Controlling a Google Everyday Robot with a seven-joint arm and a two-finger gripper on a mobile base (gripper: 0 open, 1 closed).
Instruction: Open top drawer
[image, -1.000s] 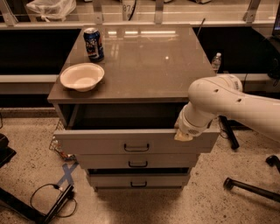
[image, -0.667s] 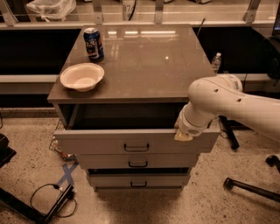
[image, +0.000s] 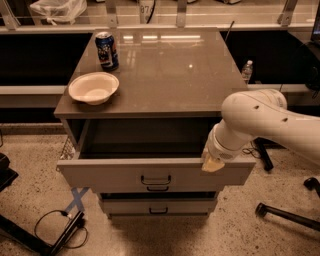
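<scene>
1. Speckled stone floor is lying nearest me, with a dark cable looping at about seven o'clock of the cabinet.
2. Just above it, two shallower grey drawers are sitting under the big one. The lowest drawer is showing its narrow front and small handle.
3. The top drawer is standing well out of the cabinet toward six o'clock. Its wide flat front is running from nine o'clock to three o'clock, and the deep box behind it is gaping dark and open.
4. The gripper is sitting at the right-hand end of that front, its pale tip touching the upper lip. The white arm is reaching in from three o'clock.
5. From the gripper, the dark centred handle is lying at about eight o'clock, near but clearly apart, so the hold is off-centre rather than on the handle.
6. Whether the gripper is open or clamped on the lip, I cannot tell; the wrist is hiding it.
7. To my eye the opening is looking mostly done. Any further pull would be going toward six o'clock, square to the front's long axis, and a tug from one end could be skewing the drawer on its runners.
8. Farther back, on the cabinet top, a white bowl is resting at ten o'clock with a blue can behind it at eleven. A water bottle is standing beyond the cabinet at two o'clock.
</scene>
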